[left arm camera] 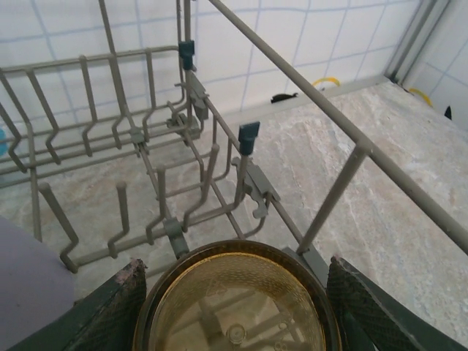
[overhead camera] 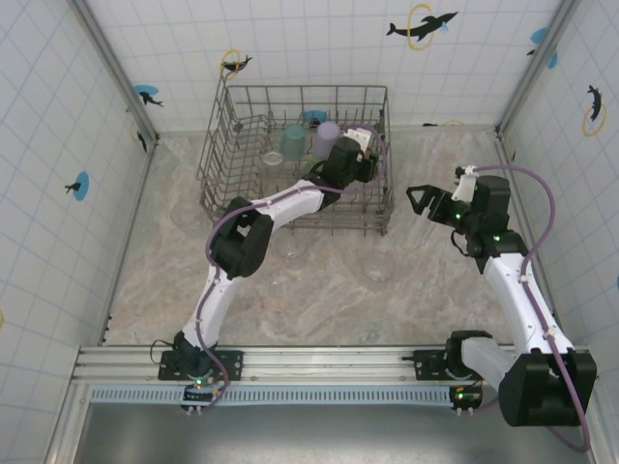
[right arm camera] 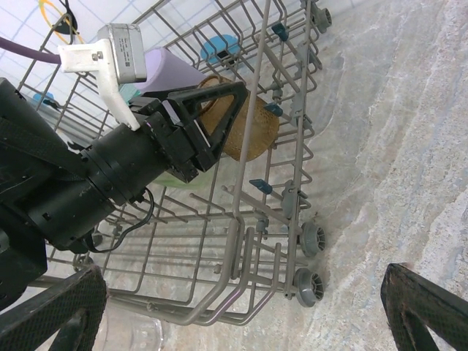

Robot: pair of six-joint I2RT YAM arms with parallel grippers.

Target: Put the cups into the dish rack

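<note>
Left hand (left arm camera: 238,296) clamped on the amber cup (right arm camera: 252,131), one finger on each side of it; the cup is held inside the dish rack (overhead camera: 280,89), near its right wall, just beside the lavender cup (overhead camera: 327,135); the teal cup (overhead camera: 293,140) stands further left in the rack. Right hand (overhead camera: 419,200) spread wide, holding nothing, above the bench (overhead camera: 435,290) just right of the rack.

Risks, as judged: the cup's rim may catch on a tine (left arm camera: 123,212) or side wire when lowered; release at a tilt could knock the lavender cup over; clear cups (overhead camera: 379,266) on the bench are faint and could be misjudged.

No brand, label or writing legible.
</note>
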